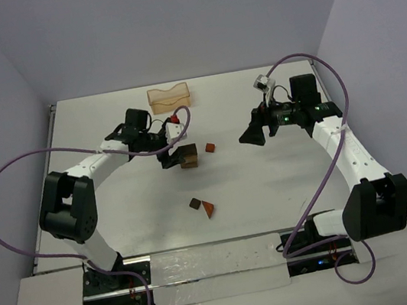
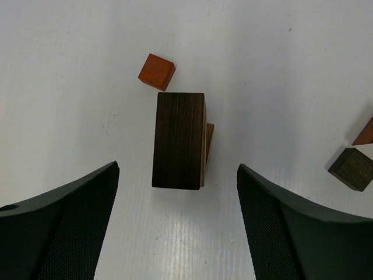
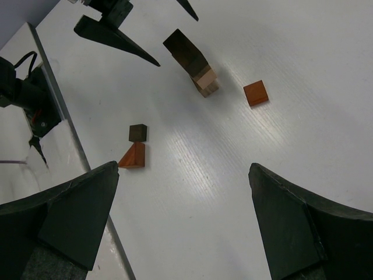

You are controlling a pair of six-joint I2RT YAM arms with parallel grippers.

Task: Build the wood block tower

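1. The tray (image 1: 169,96) stood at the far edge of the table (image 1: 271,188); its contents could not be made out.
2. The tower (image 1: 188,156) stood left of centre. A dark block (image 2: 179,140) lay flat on tan blocks (image 3: 205,79), its long axis running away from the left wrist.
3. The left gripper (image 2: 178,167) was spread, with one of its fingers (image 2: 70,221) on each side of the dark block and neither touching it.
4. The right gripper (image 3: 183,169) was spread wide, well apart from the blocks.
5. A reddish cube (image 1: 210,148) lay near the tower. A dark cube (image 1: 194,203) and a reddish wedge (image 1: 209,209) lay nearer the arms.
6. The table was white and the walls (image 1: 167,19) pale lilac.
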